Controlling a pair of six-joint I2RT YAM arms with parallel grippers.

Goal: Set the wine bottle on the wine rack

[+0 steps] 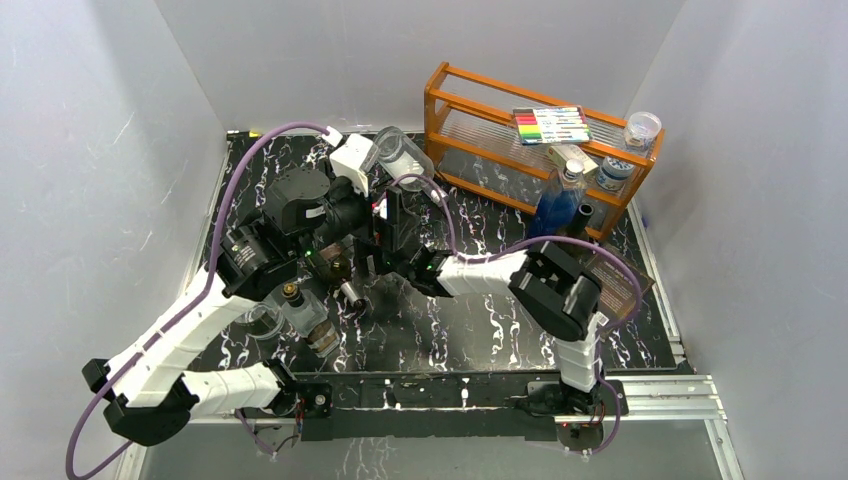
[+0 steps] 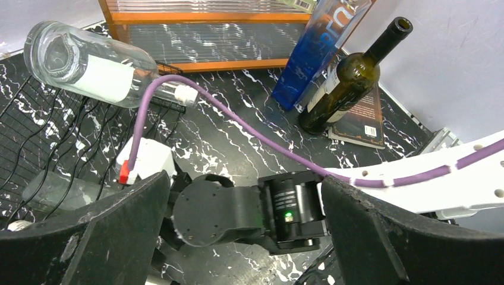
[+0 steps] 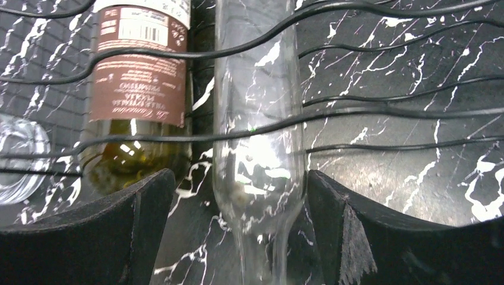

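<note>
The right pincer point(image 3: 241, 181) was seen with its jaws spread wide and nothing gripped. The clear wine bottle point(image 3: 255, 148) lay between the fingers, with a plain gap on one side and the other finger just beside the glass (contact there could not be told). This bottle was laid in the wine rack point(image 3: 380, 111), its neck pointed toward the pincer, and a brown-labelled bottle point(image 3: 139, 77) was laid just beside it. Thin black wires were seen crossing in front of both. The black marbled desk point(image 3: 416, 196) was visible beneath.

The left pincer point(image 2: 245, 181) was likewise held wide open and empty, above the wrist of the right arm point(image 2: 249, 214). Beyond it, a large clear bottle point(image 2: 89, 62) was tilted against the rack's end. Farther off, a dark green bottle point(image 2: 347, 80) was stood upright beside a book point(image 2: 362, 122), close against a blue bottle point(image 2: 312, 53), in front of the orange shelf point(image 2: 196, 16).
</note>
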